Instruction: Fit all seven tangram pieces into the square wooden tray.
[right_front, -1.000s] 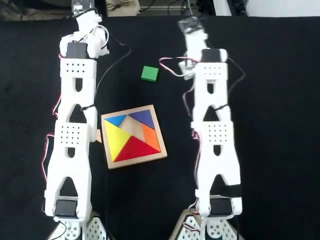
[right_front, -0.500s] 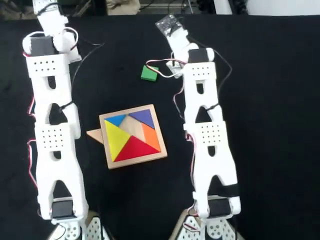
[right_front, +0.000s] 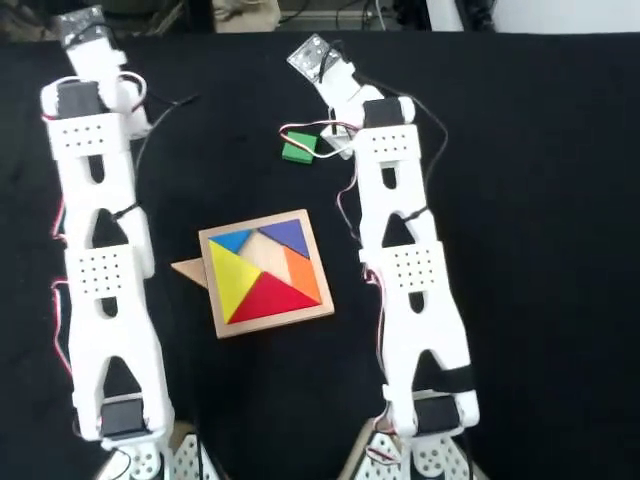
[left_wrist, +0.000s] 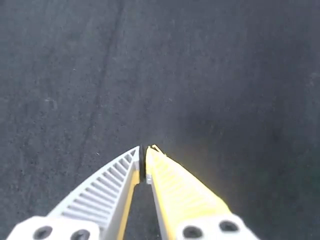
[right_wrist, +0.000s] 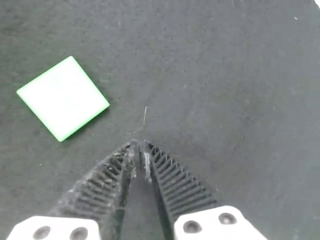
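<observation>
The square wooden tray (right_front: 318, 262) lies between the two arms. It holds a blue, a purple, a yellow and a red triangle and an orange piece, with a bare patch (right_front: 262, 250) near its upper middle. A tan triangle (right_front: 190, 270) rests on the cloth against the tray's left side. Farther back lies a green square (right_front: 297, 151) (right_wrist: 63, 97), partly under the right arm's cables. My right gripper (right_front: 315, 55) (right_wrist: 139, 146) is shut and empty just to the right of the green square. My left gripper (right_front: 82, 25) (left_wrist: 144, 150) is shut and empty at the far left corner, over bare cloth.
Black cloth (right_front: 540, 200) covers the whole table. Both white arms stretch from the near edge to the far edge on either side of the tray. Loose cables (right_front: 310, 130) trail beside the green square. Open cloth lies to the right of the right arm.
Both arms have swung to the left. The left arm has uncovered the tan triangle beside the tray. The right gripper has come closer to the green square.
</observation>
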